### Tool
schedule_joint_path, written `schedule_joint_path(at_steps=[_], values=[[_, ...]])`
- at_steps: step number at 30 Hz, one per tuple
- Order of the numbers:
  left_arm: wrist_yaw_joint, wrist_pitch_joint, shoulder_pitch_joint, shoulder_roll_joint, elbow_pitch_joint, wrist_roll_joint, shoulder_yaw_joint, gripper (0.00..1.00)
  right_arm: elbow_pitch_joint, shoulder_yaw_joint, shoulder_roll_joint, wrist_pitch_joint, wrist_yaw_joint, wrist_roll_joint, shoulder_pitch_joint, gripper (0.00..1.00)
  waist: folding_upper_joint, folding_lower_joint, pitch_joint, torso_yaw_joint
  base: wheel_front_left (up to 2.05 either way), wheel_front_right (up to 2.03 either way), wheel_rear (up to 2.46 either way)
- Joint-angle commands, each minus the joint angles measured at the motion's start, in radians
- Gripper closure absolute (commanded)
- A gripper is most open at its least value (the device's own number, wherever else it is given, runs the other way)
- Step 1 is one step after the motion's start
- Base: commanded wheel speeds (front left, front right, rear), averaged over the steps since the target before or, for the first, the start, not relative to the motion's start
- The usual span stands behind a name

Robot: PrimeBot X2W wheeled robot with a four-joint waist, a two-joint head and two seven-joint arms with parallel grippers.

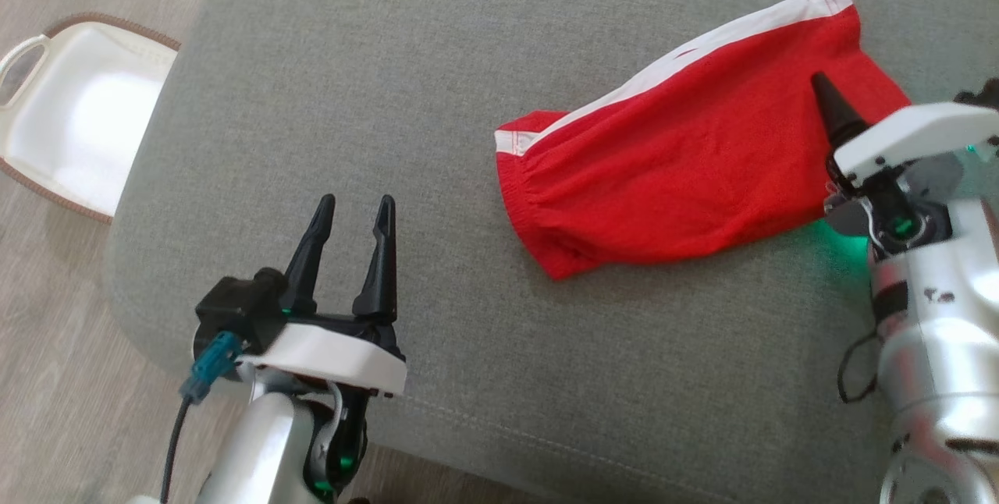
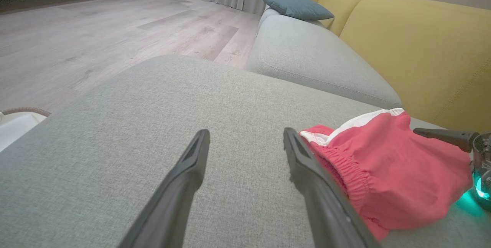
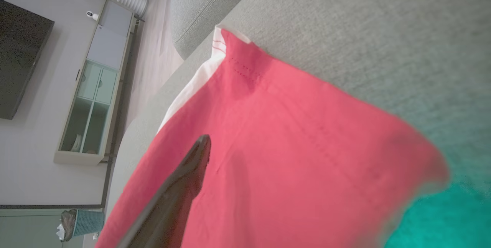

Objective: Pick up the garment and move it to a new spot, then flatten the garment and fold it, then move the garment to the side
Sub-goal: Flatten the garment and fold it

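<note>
Red shorts (image 1: pixel 687 168) with a white side stripe lie crumpled on the right half of the grey cushion (image 1: pixel 375 98), elastic waistband toward the middle. My right gripper (image 1: pixel 829 102) reaches in at the shorts' right edge. One dark finger (image 3: pixel 191 171) rests on top of the red fabric (image 3: pixel 299 156); the other finger is hidden under the cloth, and the jaws stand apart. My left gripper (image 1: pixel 355 211) hovers open over bare cushion, well left of the waistband (image 2: pixel 345 167), holding nothing.
A white basket (image 1: pixel 70 114) sits on the wood floor beyond the cushion's left edge. Behind the cushion, the left wrist view has a grey sofa seat (image 2: pixel 307 56), a yellow backrest (image 2: pixel 422 48) and a blue pillow (image 2: pixel 297 7).
</note>
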Motion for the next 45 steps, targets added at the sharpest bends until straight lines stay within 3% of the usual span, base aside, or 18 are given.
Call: schedule_joint_path(at_steps=[1, 2, 3, 4, 11, 17, 23, 34, 45], values=[[0.005, -0.012, -0.035, 0.006, -0.034, -0.002, 0.032, 0.0, 0.037, 0.016, 0.028, -0.008, -0.001, -0.013, -0.014, 0.0, -0.0001, 0.0, 0.005, 0.003, 0.0, 0.0, 0.0], [0.005, -0.012, -0.038, 0.006, -0.034, -0.001, 0.034, 0.0, 0.053, 0.014, 0.028, -0.014, -0.001, -0.021, -0.027, 0.0, -0.0001, 0.0, 0.007, 0.004, 0.0, 0.0, 0.0], [0.005, -0.012, -0.04, 0.006, -0.033, -0.001, 0.035, 0.0, 0.068, 0.014, 0.028, -0.021, -0.001, -0.025, -0.039, 0.07, -0.0001, 0.0, 0.008, 0.004, 0.0, 0.0, 0.0], [0.005, -0.012, -0.042, 0.006, -0.032, 0.0, 0.037, 0.0, 0.08, 0.015, 0.028, -0.032, -0.001, -0.024, -0.05, 0.98, -0.0001, 0.0, 0.008, 0.003, 0.0, 0.0, 0.0], [0.006, -0.012, -0.039, 0.006, -0.027, 0.008, 0.051, 0.0, 0.107, 0.079, 0.028, -0.133, -0.001, 0.043, -0.056, 1.0, -0.0001, 0.0, -0.011, -0.029, 0.0, 0.0, 0.0], [-0.003, -0.012, -0.029, 0.006, -0.023, 0.028, 0.072, 0.0, 0.051, 0.191, 0.028, -0.248, -0.001, 0.168, 0.011, 1.0, -0.0001, 0.0, -0.046, -0.1, 0.0, 0.0, 0.0], [-0.009, -0.012, -0.019, 0.006, -0.021, 0.038, 0.087, 0.0, -0.027, 0.238, 0.028, -0.313, -0.001, 0.252, 0.095, 1.0, -0.0001, 0.0, -0.085, -0.171, 0.0, 0.0, 0.0], [-0.014, -0.012, 0.035, 0.006, -0.015, 0.041, 0.1, 0.0, -0.199, 0.156, 0.006, -0.331, -0.001, 0.283, 0.272, 1.0, -0.0001, 0.0, -0.148, -0.233, 0.0, 0.0, 0.0], [-0.018, -0.012, 0.072, 0.006, -0.012, 0.042, 0.094, 0.0, -0.309, 0.021, 0.02, -0.284, -0.001, 0.227, 0.418, 1.0, -0.0001, 0.0, -0.191, -0.252, 0.0, 0.0, 0.0]])
